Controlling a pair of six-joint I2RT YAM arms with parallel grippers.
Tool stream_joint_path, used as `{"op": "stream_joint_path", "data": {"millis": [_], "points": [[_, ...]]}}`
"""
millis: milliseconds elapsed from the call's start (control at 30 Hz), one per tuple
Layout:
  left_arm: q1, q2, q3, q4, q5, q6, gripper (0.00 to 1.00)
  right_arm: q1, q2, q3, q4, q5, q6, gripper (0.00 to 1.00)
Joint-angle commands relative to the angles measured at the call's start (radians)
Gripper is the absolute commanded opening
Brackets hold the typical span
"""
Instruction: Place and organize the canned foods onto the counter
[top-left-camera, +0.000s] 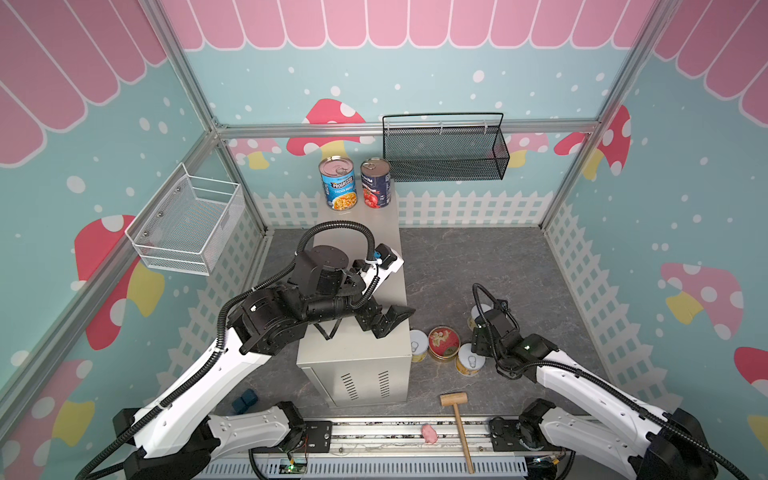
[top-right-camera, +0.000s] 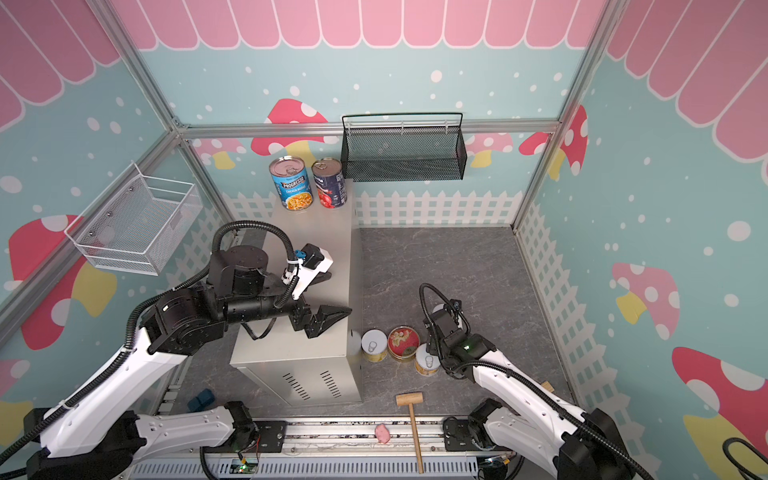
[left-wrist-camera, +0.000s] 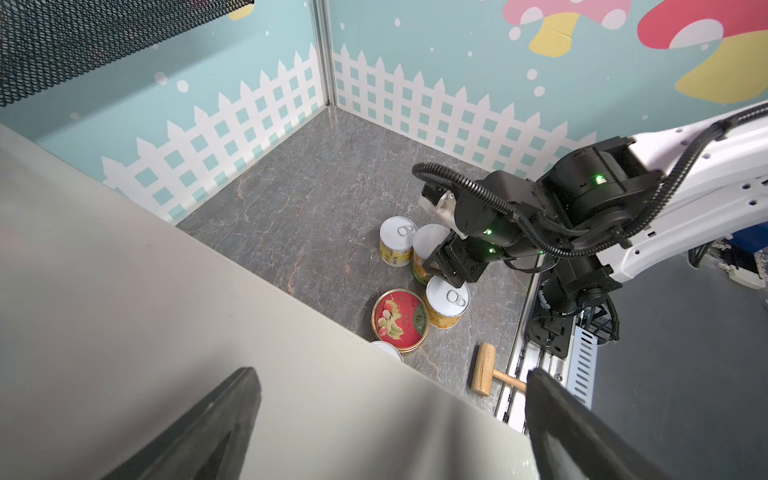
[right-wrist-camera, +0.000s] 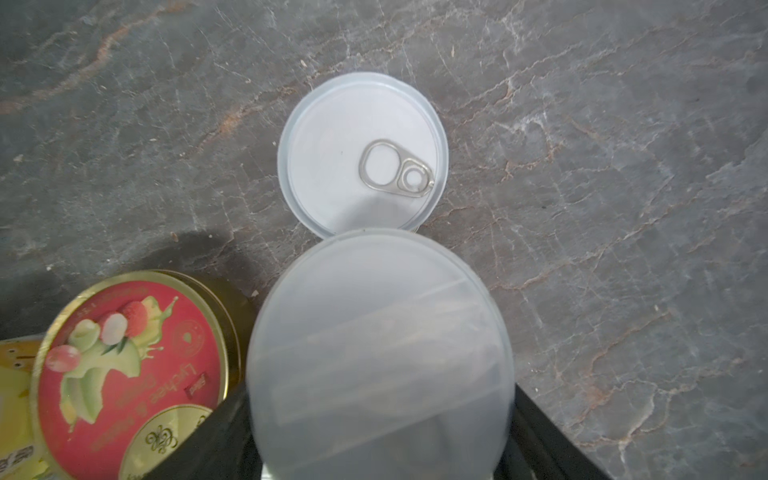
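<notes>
A tall light-blue Progresso soup can (top-left-camera: 338, 185) and a tall dark navy can (top-left-camera: 376, 185) are stood side by side at the far end of the long beige-grey metal counter (top-left-camera: 357, 226). Over the counter's near right edge, the left gripper (top-left-camera: 395, 322) is held spread wide and empty. On the dark marbled tabletop (top-left-camera: 478, 257) to the right, a flat gold red-lidded tin (top-left-camera: 444, 341) is set among three short yellow pale-topped cans (top-left-camera: 417, 345). A fourth short yellow can (right-wrist-camera: 378, 353) is pinched by the fingers of the right gripper (right-wrist-camera: 379, 388).
</notes>
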Motion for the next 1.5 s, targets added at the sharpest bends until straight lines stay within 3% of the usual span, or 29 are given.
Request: {"op": "stream_joint_path", "data": {"millis": [0, 467, 633, 733, 1000, 1300, 1467], "points": [[-0.007, 0.002, 0.015, 0.01, -0.022, 0.031, 0.99, 0.009, -0.024, 0.125, 0.011, 0.029, -0.098, 0.65], [-0.007, -0.033, 0.024, 0.002, -0.035, 0.041, 0.99, 0.009, 0.089, 0.718, -0.069, -0.28, -0.573, 0.65], [-0.007, -0.067, 0.017, -0.013, -0.073, 0.046, 0.99, 0.01, 0.178, 0.944, -0.062, -0.434, -0.703, 0.66], [-0.007, -0.093, 0.004, -0.022, -0.106, 0.043, 0.99, 0.01, 0.235, 1.047, -0.07, -0.453, -0.731, 0.66], [-0.007, -0.14, -0.027, -0.038, -0.153, 0.04, 0.99, -0.023, 0.339, 0.934, -0.026, -0.301, -0.674, 0.74], [-0.007, -0.15, -0.043, -0.045, -0.162, 0.037, 0.99, -0.301, 0.621, 0.844, 0.133, -0.444, -0.631, 0.83], [-0.007, -0.153, -0.044, -0.06, -0.182, 0.038, 0.99, -0.396, 0.864, 0.991, 0.164, -0.58, -0.697, 0.94]]}}
